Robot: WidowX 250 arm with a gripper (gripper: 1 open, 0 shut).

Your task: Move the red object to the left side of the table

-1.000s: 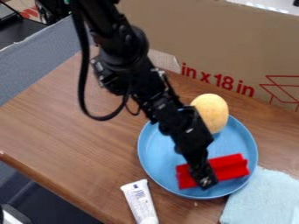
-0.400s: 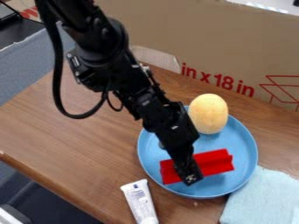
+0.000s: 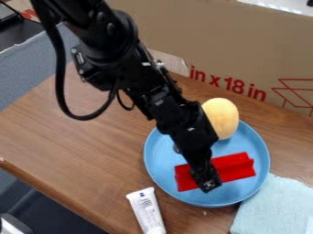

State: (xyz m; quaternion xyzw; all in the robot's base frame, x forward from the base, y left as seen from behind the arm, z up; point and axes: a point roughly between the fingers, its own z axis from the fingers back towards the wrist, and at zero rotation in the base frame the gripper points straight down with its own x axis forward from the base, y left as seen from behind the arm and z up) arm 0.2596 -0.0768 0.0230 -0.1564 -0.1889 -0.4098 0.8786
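Observation:
The red object, a flat bright red bar, lies low over the near part of the round blue plate. My gripper comes down from the upper left on the black arm. Its fingers are shut on the red bar just left of its middle. Whether the bar is touching the plate or slightly lifted I cannot tell. The brown wood-grain table stretches out to the left of the plate.
A tan egg-shaped object stands on the back of the plate, close behind the arm. A white tube lies at the table's front edge. A pale blue cloth is at the front right. A cardboard box lines the back.
The gripper and the red bar moved together, first a little left over the plate, then slightly back right. The egg-shaped object has stayed put.

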